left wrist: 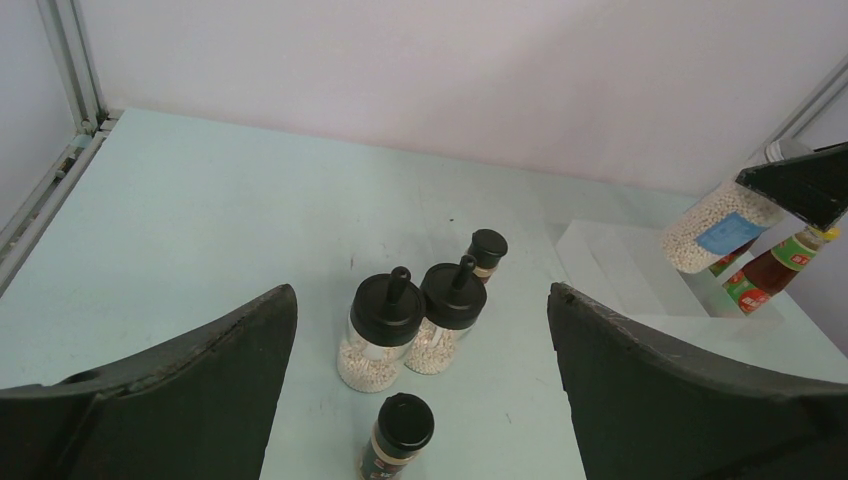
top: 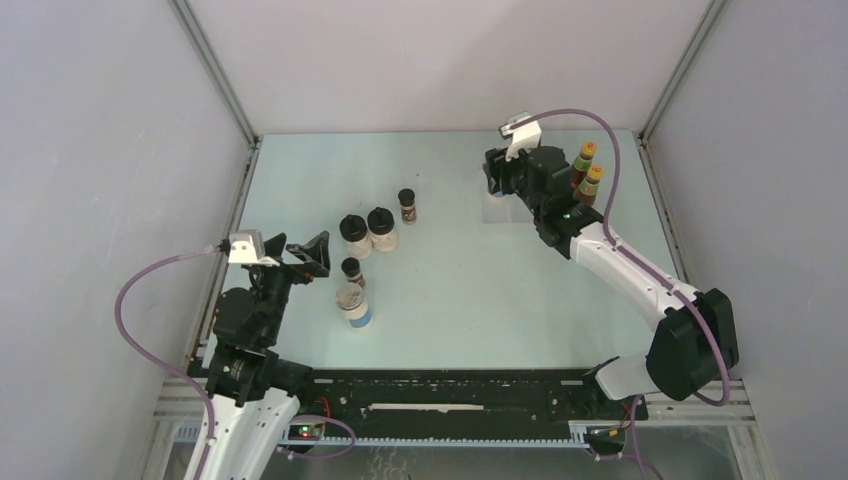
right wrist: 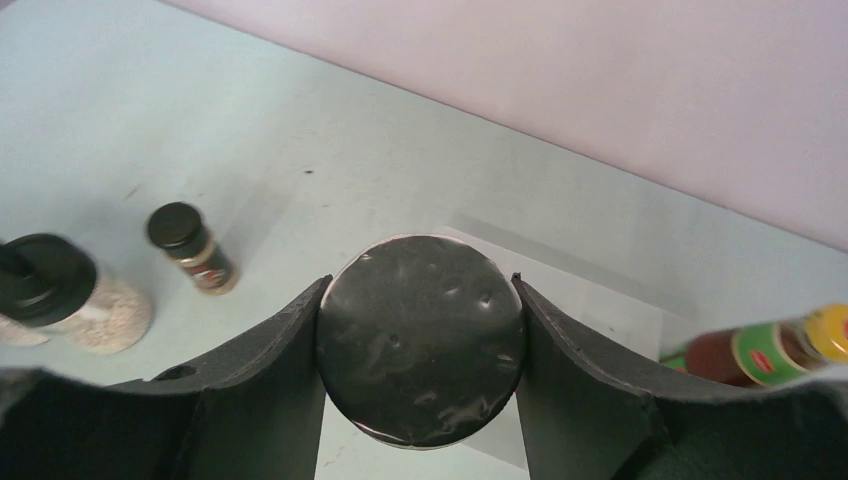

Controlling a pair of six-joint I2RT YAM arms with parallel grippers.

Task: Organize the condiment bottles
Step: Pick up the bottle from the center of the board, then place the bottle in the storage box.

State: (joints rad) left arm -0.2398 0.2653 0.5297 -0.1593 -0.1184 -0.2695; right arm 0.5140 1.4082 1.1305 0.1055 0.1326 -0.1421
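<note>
Pale table (top: pixel 450 300); right gripper (right wrist: pixel 420 283) half-open around grey-lidded jar (right wrist: pixel 420 360)

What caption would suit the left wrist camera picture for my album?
Open left tool framing two black-lidded jars and two tiny dark jars; beyond, the right tool holds a blue-labelled jar tilted.

The left claw (left wrist: pixel 420 295) is hanging wide open over the bench (left wrist: pixel 200 200). Between its fingers (left wrist: pixel 180 390) two black-lidded pale jars (left wrist: pixel 385 330) are standing touching, one tiny dark jar (left wrist: pixel 400 435) sitting nearer the claw, a second tiny dark jar (left wrist: pixel 486 252) just beyond them.
</note>
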